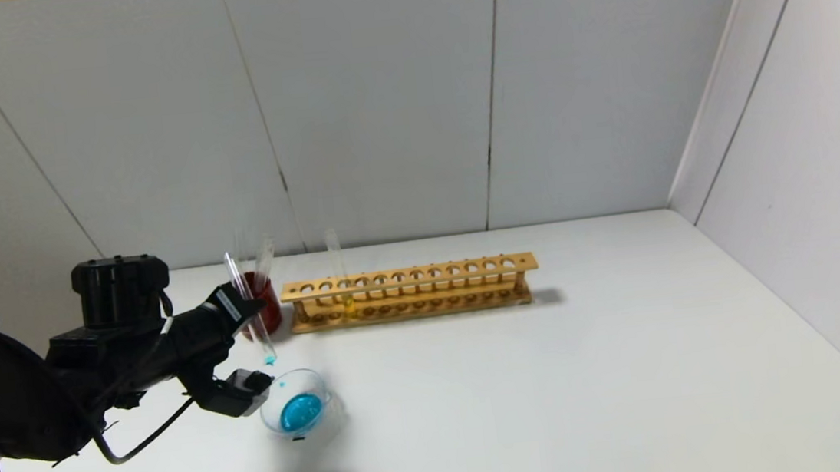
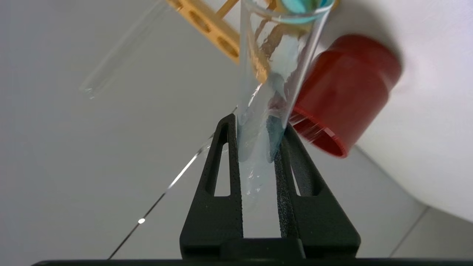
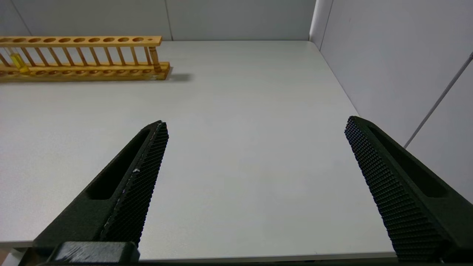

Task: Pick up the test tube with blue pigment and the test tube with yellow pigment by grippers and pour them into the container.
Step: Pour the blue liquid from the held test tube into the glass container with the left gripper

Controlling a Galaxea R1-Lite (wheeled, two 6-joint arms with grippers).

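Note:
My left gripper is shut on the test tube with blue pigment and holds it tilted, its lower end with a blue drop just above the container. The container is a clear glass dish on the table holding a pool of blue liquid. In the left wrist view the fingers clamp the blue-streaked tube. The test tube with yellow pigment stands in the wooden rack; it also shows in the right wrist view. My right gripper is open and empty over bare table, out of the head view.
A dark red cup with clear tubes in it stands just behind the left gripper, by the rack's left end; it also shows in the left wrist view. Walls close the table at the back and right.

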